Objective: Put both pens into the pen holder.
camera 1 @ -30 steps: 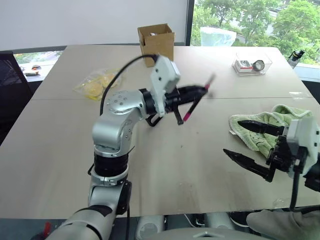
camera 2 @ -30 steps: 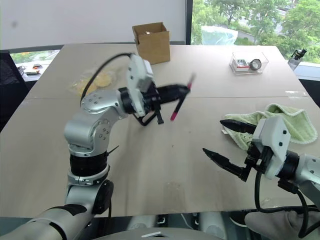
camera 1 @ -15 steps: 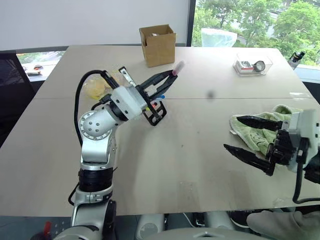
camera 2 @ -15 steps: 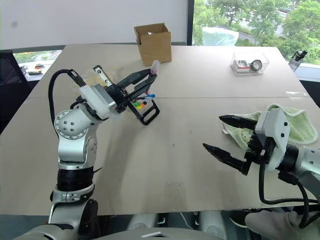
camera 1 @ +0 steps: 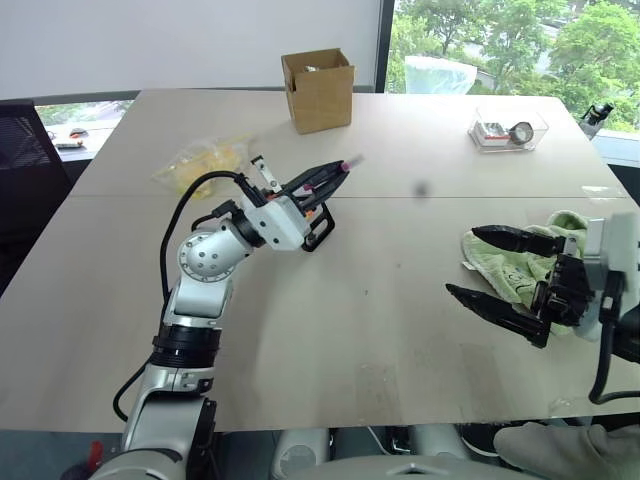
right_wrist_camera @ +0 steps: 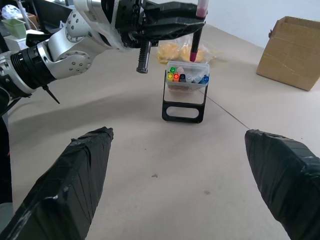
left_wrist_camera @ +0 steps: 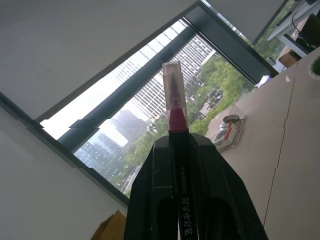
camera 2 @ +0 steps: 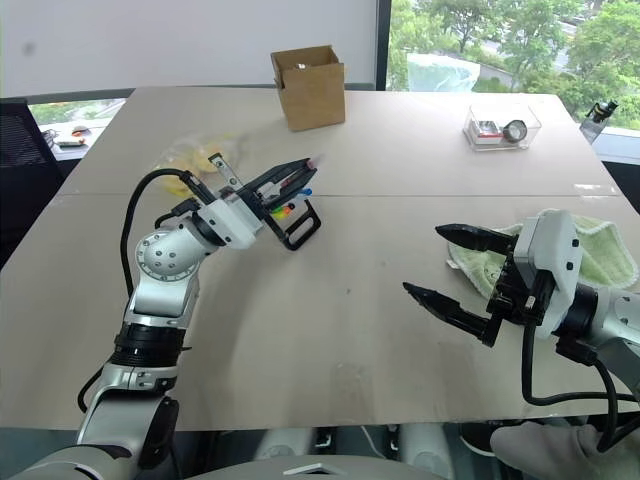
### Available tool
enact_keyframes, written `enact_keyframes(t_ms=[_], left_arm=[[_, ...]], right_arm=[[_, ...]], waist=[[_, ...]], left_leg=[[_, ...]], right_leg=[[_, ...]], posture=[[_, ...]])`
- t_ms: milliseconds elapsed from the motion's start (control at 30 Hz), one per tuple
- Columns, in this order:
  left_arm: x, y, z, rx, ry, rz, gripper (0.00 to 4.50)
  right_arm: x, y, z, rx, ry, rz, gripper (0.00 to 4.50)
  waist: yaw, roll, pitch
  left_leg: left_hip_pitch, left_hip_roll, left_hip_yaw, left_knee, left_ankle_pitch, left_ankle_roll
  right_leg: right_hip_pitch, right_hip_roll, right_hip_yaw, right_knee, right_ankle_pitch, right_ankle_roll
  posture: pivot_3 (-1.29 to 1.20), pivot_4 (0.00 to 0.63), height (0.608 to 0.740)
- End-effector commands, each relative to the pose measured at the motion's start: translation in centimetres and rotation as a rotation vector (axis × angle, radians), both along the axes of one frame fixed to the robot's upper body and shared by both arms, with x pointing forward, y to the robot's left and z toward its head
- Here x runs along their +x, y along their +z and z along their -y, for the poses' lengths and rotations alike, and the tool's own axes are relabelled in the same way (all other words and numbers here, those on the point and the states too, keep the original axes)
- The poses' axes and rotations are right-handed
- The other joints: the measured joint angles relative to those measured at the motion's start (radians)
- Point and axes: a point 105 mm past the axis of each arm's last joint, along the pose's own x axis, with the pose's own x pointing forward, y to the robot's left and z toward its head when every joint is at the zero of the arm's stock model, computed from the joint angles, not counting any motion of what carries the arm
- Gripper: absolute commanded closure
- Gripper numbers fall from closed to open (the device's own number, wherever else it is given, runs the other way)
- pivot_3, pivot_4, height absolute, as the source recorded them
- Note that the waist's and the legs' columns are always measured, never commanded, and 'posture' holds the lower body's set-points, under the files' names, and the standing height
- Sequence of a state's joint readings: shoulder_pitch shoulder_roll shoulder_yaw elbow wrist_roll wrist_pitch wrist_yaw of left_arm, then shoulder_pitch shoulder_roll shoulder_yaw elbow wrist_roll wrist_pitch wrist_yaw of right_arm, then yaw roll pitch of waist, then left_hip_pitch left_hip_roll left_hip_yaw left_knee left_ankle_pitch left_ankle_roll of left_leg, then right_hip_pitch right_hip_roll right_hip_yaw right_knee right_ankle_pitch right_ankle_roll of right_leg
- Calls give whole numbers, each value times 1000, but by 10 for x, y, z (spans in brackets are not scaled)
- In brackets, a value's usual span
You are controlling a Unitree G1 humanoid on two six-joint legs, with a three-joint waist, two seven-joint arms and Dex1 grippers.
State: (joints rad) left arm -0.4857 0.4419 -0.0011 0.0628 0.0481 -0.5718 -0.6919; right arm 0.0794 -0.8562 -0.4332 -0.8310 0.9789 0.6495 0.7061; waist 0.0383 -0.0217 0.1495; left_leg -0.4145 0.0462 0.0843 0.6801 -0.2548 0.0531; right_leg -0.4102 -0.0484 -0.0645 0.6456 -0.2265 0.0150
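My left gripper is shut on the dark pen with the magenta-pink cap. The pen stands nearly upright across the fingertips, and its cap sticks out above them. The black-framed pen holder stands on the table just under and behind this gripper. It holds several coloured caps, one of them blue. I cannot tell whether that blue cap is the second pen. My right gripper hovers wide open and empty over the table's right side, pointing towards the holder.
A green towel lies under the right arm. At the far edge stand a brown cardboard box and a clear tray. A yellow bag lies left of the holder. A crumpled clear bag sits at the back.
The left arm has come down and moved left while its wrist rolled. The pen, which hung crosswise from the fingers, is still crosswise to them, nearly upright with its cap up. The right gripper has stayed put.
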Motion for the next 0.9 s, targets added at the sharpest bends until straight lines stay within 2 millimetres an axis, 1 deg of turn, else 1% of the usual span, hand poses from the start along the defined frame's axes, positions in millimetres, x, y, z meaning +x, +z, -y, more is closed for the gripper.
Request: enact_keyframes(t_ms=[33,167,333,433,500,533,567,600,667,700,733,767,800,833,900], left_arm=[[-2,1,-2,-16,-8,23,4468],[-1,-10,-4,-8,-21,-3,4468],[5,-15,-8,-10,4,-20,4468],[10,-18,-14,-13,36,-27,4468],[11,-16,-18,-23,53,-14,3588],[11,-16,-18,-30,51,-12,3276],[10,-16,-18,-35,48,-15,2838],[8,-14,-17,-40,44,2,2478],[2,-8,-16,-61,31,39,1496],[-2,-4,-15,-74,21,52,1081],[-6,1,-16,-104,4,39,612],[-10,4,-15,-133,-16,10,612],[-15,6,-15,-176,-52,-60,612],[-22,7,-14,-215,-95,-143,612],[-36,1,-14,-296,-174,-375,612]], right_arm=[[-5,8,-5,3,23,49,0],[-5,8,-4,2,23,53,0],[-7,12,-5,7,28,72,0],[-7,14,-5,13,31,83,0],[-7,15,-5,17,32,86,0],[-7,15,-5,17,32,86,0],[-7,15,-5,17,32,86,0],[-7,15,-5,17,31,86,0],[-7,14,-4,13,26,81,0],[-7,13,-4,9,22,77,0],[-6,12,-3,2,14,71,0],[-6,10,-2,-4,6,65,0],[-5,7,1,-15,-11,53,0],[-4,4,3,-27,-27,39,0],[-3,-9,13,-68,-72,0,0]], waist=[[0,0,0],[-1,0,0],[0,0,0],[-1,0,0],[0,0,0],[0,0,0],[0,0,0],[0,0,0],[0,0,0],[0,0,0],[-1,0,0],[-1,0,0],[-1,0,0],[-2,0,0],[-7,0,0]], left_leg=[[0,0,0,0,0,0],[0,0,0,0,0,0],[0,0,0,0,0,0],[0,0,0,0,0,0],[0,0,0,0,0,0],[0,0,0,0,0,0],[0,0,0,0,0,0],[0,0,0,0,0,0],[0,0,0,0,0,0],[0,0,0,0,0,0],[0,0,0,0,0,0],[0,0,0,0,0,0],[0,0,0,0,0,0],[0,1,0,0,0,0],[0,1,0,0,0,0]], right_leg=[[0,0,0,0,0,0],[0,0,0,0,0,0],[0,0,-1,0,0,0],[0,0,0,0,0,0],[0,0,-1,0,0,0],[0,0,-1,0,0,0],[0,-1,-1,0,0,0],[0,-1,-1,0,0,0],[0,-1,-1,0,0,0],[0,-1,-1,0,0,0],[0,-1,-1,0,0,0],[0,-2,-1,0,0,0],[0,-4,0,0,0,0],[0,-5,0,0,0,0],[0,-6,0,0,0,0]], posture=[[0,150,740],[0,150,740],[0,150,740],[0,150,740],[0,150,740],[0,150,740],[0,150,740],[0,150,740],[0,150,740],[0,150,740],[0,150,740],[0,150,740],[0,150,740],[0,150,740],[0,150,740]])
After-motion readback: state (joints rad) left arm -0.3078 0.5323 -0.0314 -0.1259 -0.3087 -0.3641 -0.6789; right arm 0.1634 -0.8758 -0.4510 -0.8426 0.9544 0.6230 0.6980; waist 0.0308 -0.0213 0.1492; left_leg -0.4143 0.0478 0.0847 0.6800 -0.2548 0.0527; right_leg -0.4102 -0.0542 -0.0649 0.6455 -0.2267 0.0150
